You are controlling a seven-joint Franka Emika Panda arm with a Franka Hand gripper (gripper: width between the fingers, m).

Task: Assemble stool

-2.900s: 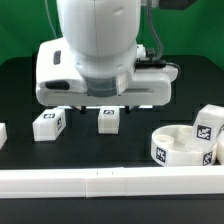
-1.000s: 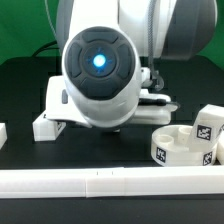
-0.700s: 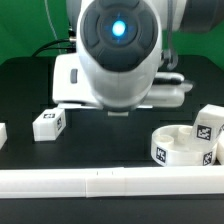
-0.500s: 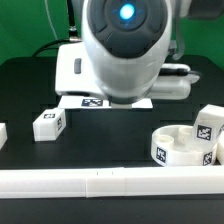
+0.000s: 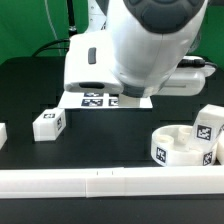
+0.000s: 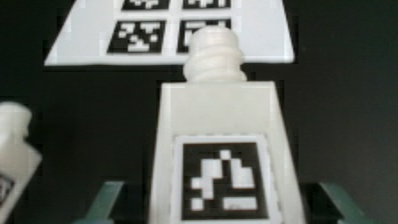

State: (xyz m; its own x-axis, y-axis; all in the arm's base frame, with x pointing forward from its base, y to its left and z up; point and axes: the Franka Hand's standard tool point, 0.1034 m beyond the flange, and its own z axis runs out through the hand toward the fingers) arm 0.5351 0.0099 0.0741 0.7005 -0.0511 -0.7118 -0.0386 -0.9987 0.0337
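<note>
A white stool leg (image 6: 221, 150) with a black-and-white tag lies between my gripper's (image 6: 219, 205) fingers (image 6: 111, 205), and the gripper is shut on it. Its ribbed peg points toward the marker board (image 6: 80, 45). In the exterior view the arm's bulk hides the held leg. The round seat (image 5: 180, 145) rests at the exterior view's right with a tagged leg (image 5: 210, 125) leaning in it. Another leg (image 5: 47, 124) lies on the black table at the left. A white part (image 6: 15, 150) shows at the edge of the wrist view.
A long white rail (image 5: 100, 183) runs along the front of the table. The marker board (image 5: 100, 99) lies behind the middle, partly under the arm. A small white piece (image 5: 3, 133) sits at the far left edge.
The arm has swung toward the exterior view's right, uncovering the marker board. The leg that lay under the gripper earlier is gone from the table.
</note>
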